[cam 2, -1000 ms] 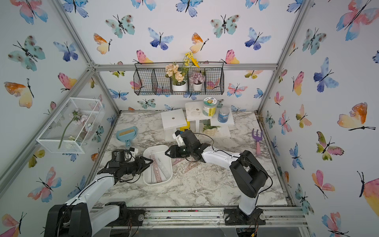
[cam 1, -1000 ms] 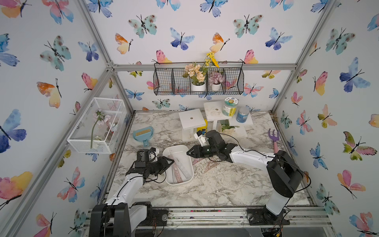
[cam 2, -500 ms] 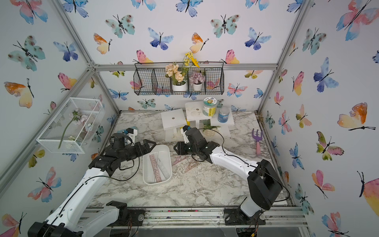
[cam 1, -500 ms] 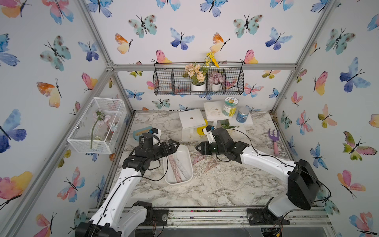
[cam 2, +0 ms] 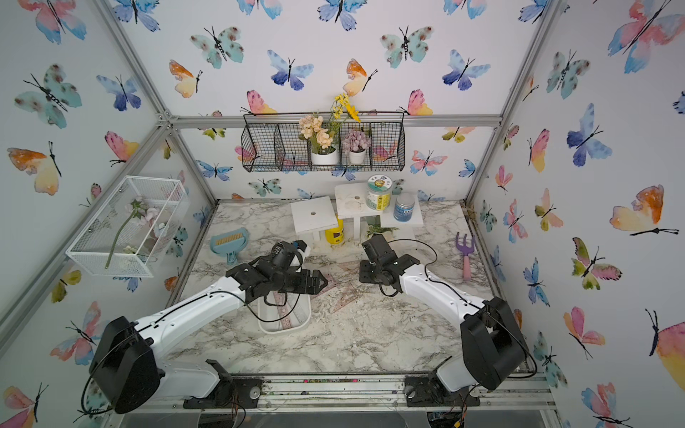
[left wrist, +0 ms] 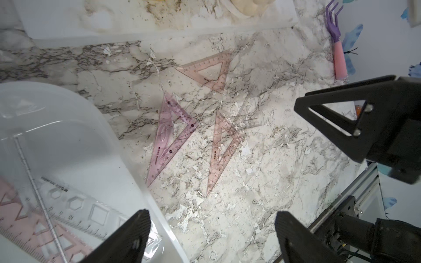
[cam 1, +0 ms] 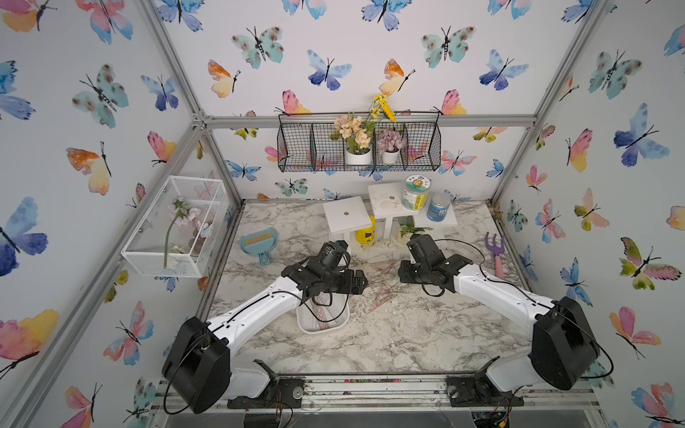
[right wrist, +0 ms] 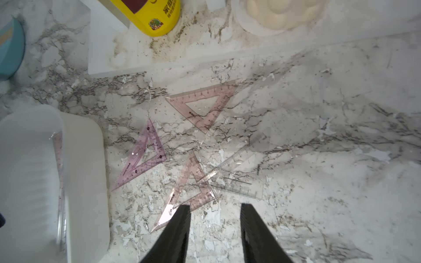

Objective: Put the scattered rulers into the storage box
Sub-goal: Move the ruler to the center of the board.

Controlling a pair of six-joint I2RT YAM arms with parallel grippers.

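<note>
Purple fork (cam 1: 499, 259), blue dustpan (cam 1: 259, 241) and yellow bottle (cam 1: 365, 233) lie on the marble table (cam 1: 407, 333).

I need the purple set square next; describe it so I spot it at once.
Find the white box on the marble table. Set squares lie loose beside it; the purple set square is nearest the box. It alone is violet with dark dots; the others are pink or clear.

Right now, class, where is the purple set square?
In the left wrist view, the purple set square lies on the table between the storage box and a pink set square.
</note>
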